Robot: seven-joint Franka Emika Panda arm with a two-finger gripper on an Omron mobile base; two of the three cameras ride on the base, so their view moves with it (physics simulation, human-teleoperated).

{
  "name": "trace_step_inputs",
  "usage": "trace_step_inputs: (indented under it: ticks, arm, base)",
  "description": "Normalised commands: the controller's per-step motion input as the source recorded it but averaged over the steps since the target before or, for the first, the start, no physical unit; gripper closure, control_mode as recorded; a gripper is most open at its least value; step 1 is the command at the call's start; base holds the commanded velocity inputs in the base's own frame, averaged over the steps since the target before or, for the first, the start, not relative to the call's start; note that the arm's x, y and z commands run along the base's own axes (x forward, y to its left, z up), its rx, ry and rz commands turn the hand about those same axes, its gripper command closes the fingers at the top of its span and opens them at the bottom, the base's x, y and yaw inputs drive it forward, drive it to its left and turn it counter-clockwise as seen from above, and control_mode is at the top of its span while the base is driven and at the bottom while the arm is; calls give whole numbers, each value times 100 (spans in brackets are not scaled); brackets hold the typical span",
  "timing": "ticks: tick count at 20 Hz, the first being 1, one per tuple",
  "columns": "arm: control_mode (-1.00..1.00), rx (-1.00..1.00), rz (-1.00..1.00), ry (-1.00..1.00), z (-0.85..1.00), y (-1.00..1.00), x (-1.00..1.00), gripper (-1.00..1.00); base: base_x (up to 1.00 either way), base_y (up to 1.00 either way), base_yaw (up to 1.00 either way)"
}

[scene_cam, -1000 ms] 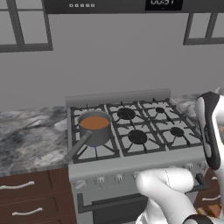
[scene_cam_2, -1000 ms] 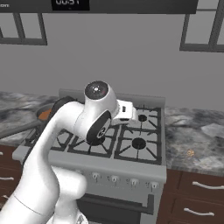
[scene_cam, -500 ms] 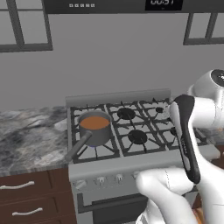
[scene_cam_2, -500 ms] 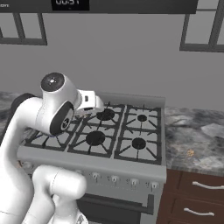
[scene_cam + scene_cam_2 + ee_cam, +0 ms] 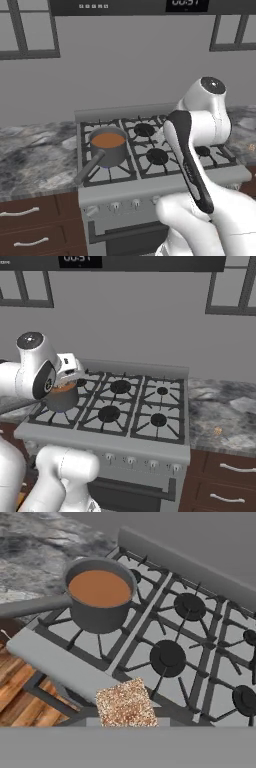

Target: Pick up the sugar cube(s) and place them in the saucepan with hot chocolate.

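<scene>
From the hand view I see what the base cameras hide: a speckled brown sugar cube (image 5: 126,703) sits at the bottom of that picture, right where my fingertips would be, so I read the gripper as closed narrow on the cube. Beyond it and up to the left in that view stands the saucepan (image 5: 100,594), full of orange-brown liquid, on a burner of the stove (image 5: 170,657); its long handle runs off toward the picture's left edge. The cube is well apart from the pan, over the stove's front edge.

The left base view gives me the saucepan (image 5: 108,146) on the front-left burner with a blue flame under it and the handle pointing toward the front, but the hand is hidden behind my own forearm. The right base view shows the wrist's white end block just in front of the saucepan (image 5: 61,397), hiding much of it; the fingers I cannot make out there.

The arm is folded, the wrist high in front of the stove (image 5: 120,406), the forearm dropping steeply toward the base
</scene>
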Motion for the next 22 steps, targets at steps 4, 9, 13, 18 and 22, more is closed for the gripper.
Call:
trace_step_inputs:
  ticks: [4,9,13,18,22]
  arm:
    - [-100,-4,19,20,-5,100,65,100]
    - [-100,0,7,11,-35,70,99,100]
    - [-100,0,2,15,-53,64,99,100]
    - [-100,0,2,15,-57,63,95,100]
    - [-100,0,2,15,-46,53,93,100]
  base:
    - [0,0,0]
    - [0,0,0]
    - [0,0,0]
    - [0,0,0]
    - [0,0,0]
